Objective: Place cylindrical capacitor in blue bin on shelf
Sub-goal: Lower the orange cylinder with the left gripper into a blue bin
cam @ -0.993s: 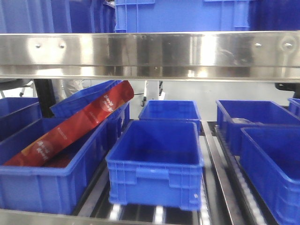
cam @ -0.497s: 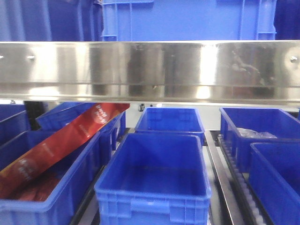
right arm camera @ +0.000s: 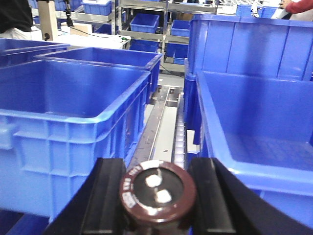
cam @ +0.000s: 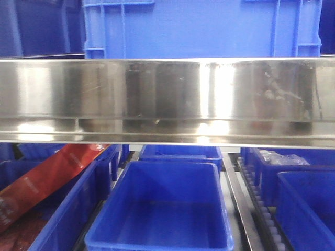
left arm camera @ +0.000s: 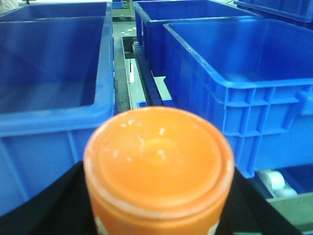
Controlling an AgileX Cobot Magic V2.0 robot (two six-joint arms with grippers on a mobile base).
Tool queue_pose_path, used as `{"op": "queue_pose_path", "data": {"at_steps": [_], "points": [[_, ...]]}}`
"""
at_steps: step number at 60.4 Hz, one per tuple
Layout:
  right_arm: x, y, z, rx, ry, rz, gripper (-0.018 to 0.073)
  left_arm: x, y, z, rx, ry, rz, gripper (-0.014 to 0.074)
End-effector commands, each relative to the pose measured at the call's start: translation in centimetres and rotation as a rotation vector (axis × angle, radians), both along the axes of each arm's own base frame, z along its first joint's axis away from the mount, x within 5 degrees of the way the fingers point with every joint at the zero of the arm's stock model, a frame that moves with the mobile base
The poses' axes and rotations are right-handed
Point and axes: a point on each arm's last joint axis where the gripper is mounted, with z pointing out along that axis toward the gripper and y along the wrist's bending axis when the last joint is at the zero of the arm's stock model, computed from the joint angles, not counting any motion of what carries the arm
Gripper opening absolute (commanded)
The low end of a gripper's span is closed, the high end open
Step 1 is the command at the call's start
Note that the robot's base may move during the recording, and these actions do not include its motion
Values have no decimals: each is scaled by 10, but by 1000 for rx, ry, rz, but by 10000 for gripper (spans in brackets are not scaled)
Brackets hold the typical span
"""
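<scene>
A dark brown cylindrical capacitor (right arm camera: 158, 191) with two pale terminals on its end faces the right wrist camera, with my right gripper (right arm camera: 158, 198) shut on it between black fingers (right arm camera: 105, 196). It hangs over the roller track between two blue bins. My left gripper (left arm camera: 159, 208) is shut on an orange cylinder (left arm camera: 159, 156) that hides most of its black fingers (left arm camera: 54, 210). In the front view the shelf's mirror-like steel beam (cam: 167, 99) crosses the middle, and an empty blue bin (cam: 162, 166) sits below it. Neither gripper shows there.
A red packet (cam: 42, 180) leans in the left bin. The right rear bin holds a clear plastic bag (cam: 277, 157). Another blue bin (cam: 199, 29) stands on the upper level. Tall bin walls (right arm camera: 73, 117) (right arm camera: 254, 171) flank the roller track (right arm camera: 166, 122).
The front view has closed in on the shelf. The steel beam sits lower and larger in frame, and the bins and red packet have slid down toward the bottom edge.
</scene>
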Motion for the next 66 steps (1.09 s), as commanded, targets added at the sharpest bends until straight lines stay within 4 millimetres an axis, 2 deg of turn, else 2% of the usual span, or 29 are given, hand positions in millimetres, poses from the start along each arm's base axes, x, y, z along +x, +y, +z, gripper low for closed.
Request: {"op": "queue_pose_path", "data": {"at_steps": [1, 66], "points": [[-1, 0, 5, -9, -33, -2, -153, 0, -1, 2, -8, -18, -11, -111], [-1, 0, 5, -9, -33, -2, -153, 0, -1, 2, -8, -18, -11, -111]]}}
